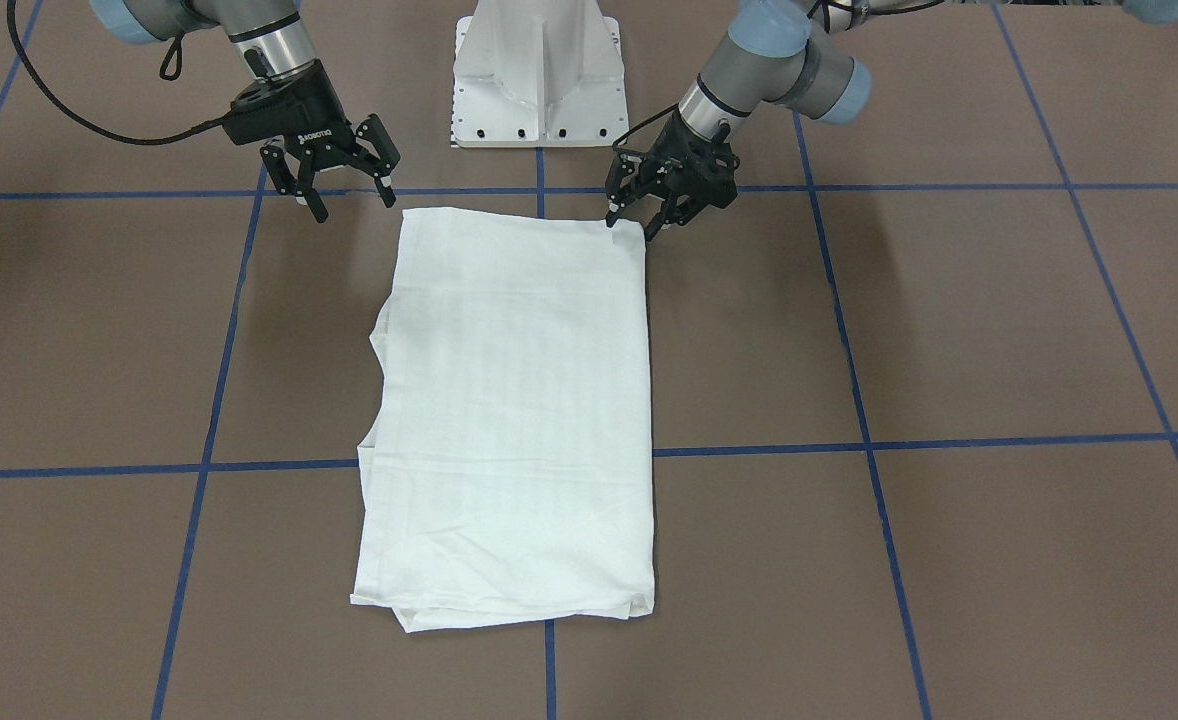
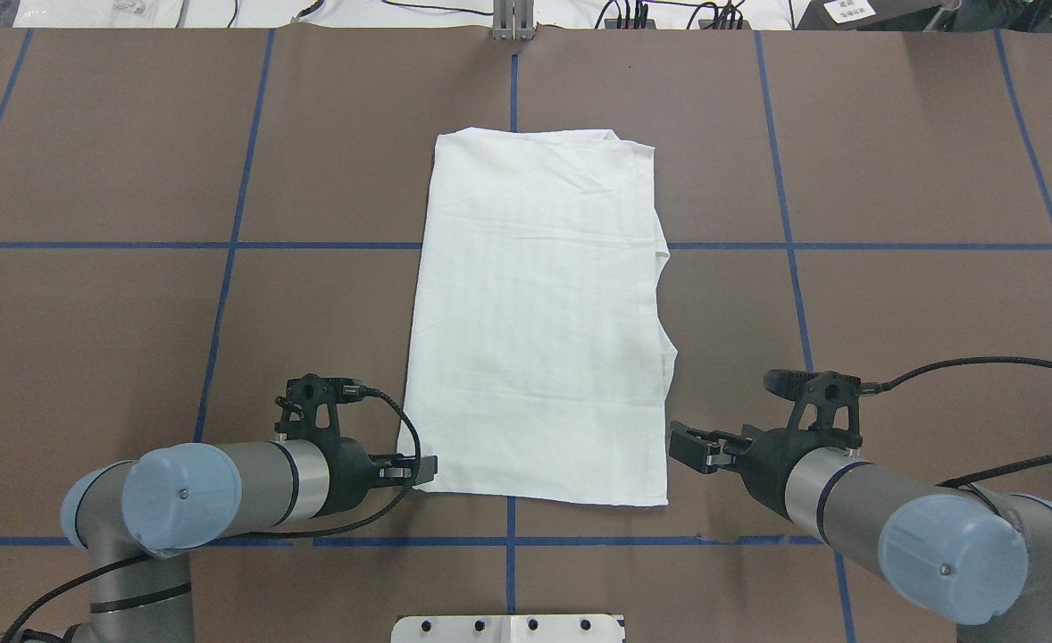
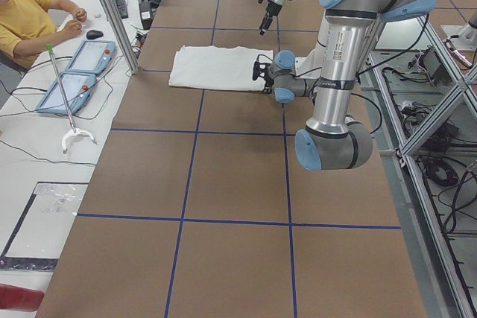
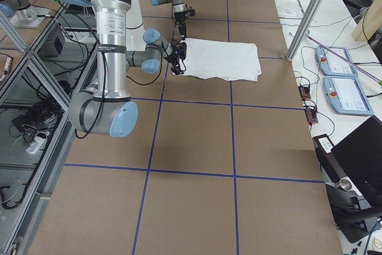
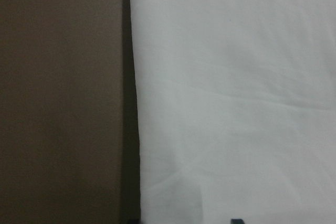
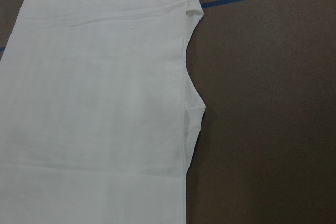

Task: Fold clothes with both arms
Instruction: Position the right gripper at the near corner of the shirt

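The white T-shirt [image 1: 519, 400] lies flat on the brown table, folded into a long rectangle [image 2: 544, 313]; no print or collar shows. My left gripper [image 1: 631, 226] is open and low at the shirt's corner nearest the robot [image 2: 423, 469]; the left wrist view shows the shirt's edge [image 5: 236, 103] close below, with two fingertips apart at the bottom. My right gripper [image 1: 354, 205] is open and empty, a little above the table just outside the other near corner [image 2: 682, 446]. The right wrist view looks along the shirt [image 6: 94, 103].
The white metal pedestal [image 1: 539, 75] stands between the arm bases. Blue tape lines [image 2: 222, 295] grid the brown table. An operator [image 3: 26, 20] and two teach pendants [image 3: 74, 80] are at a side desk beyond the table's far edge.
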